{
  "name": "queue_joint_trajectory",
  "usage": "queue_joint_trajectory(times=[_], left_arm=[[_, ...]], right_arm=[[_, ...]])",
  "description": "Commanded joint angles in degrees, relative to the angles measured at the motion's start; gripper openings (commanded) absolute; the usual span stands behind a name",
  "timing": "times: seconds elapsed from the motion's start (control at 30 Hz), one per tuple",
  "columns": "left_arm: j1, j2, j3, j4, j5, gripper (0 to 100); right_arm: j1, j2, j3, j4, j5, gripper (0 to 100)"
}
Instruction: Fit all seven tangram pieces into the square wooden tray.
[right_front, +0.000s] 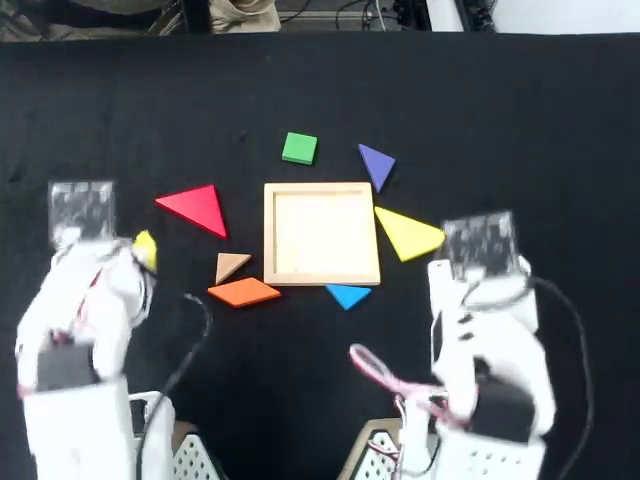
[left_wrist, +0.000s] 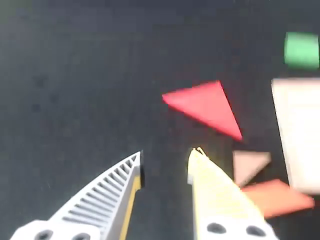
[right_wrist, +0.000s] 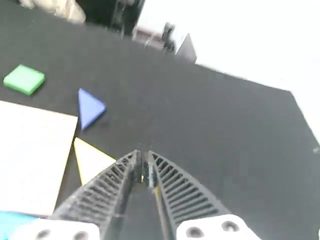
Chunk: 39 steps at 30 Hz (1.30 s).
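Since the seven tangram pieces (right_front: 195, 208) are lying flat on the surface (right_front: 450, 110) around the empty tray (right_front: 322, 188), they are looking thin, light and stiff, asking for an edge-to-edge pinch; left fingers (left_wrist: 112, 185) are standing apart; right fingers (right_wrist: 112, 182) are pressing together.

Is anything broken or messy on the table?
Nothing looks broken or spilled. The wooden tray is empty, and the seven pieces, like the red triangle, lie flat on the table around it, none inside yet.
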Motion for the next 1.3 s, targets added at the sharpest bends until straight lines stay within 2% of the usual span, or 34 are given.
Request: queue_joint_trajectory(times=[0.0,0.17,0.23,0.3,0.37,0.43,0.57,0.67,0.8,0.93,1.03,1.27], left_arm=[[4.7,23.3,-7.96,-0.97,-0.09,16],[9.54,40.35,-13.67,-0.53,-0.09,16],[10.15,43.52,-14.29,-0.97,-0.09,16],[10.07,44.22,-14.73,-1.49,1.23,16],[9.36,43.43,-14.29,-4.22,4.66,16],[8.48,42.37,-14.2,-6.42,8.79,17],[5.67,41.85,-13.76,-8.09,17.49,17],[4.35,41.67,-10.15,-11.52,20.92,17],[1.63,41.32,-1.71,-24.26,21.27,17],[1.27,41.32,5.41,-35.69,20.92,17],[1.36,41.58,6.2,-37.8,20.92,17],[1.1,41.58,5.93,-38.24,20.92,17]], right_arm=[[-1.14,20.53,-15.34,6.33,-0.7,14.6],[-1.23,42.33,-34.15,16.88,-0.09,19.3],[-1.67,47.96,-39.69,18.64,2.99,19.4],[-3.25,51.91,-43.3,20.22,9.32,19.2],[-5.1,54.99,-44.26,20.57,16.62,19.1],[-6.77,57.8,-44.35,20.4,20.22,19.3],[-7.74,65.54,-44.62,17.58,21.36,19.5],[-7.82,72.84,-44.7,15.65,22.68,22.4],[-8.53,80.22,-45.85,13.45,26.37,35.3],[-9.93,82.77,-46.2,13.45,36.48,35.2],[-10.02,84.97,-46.11,12.75,42.02,33.3],[-10.29,92.53,-46.02,9.41,42.46,33.3]])
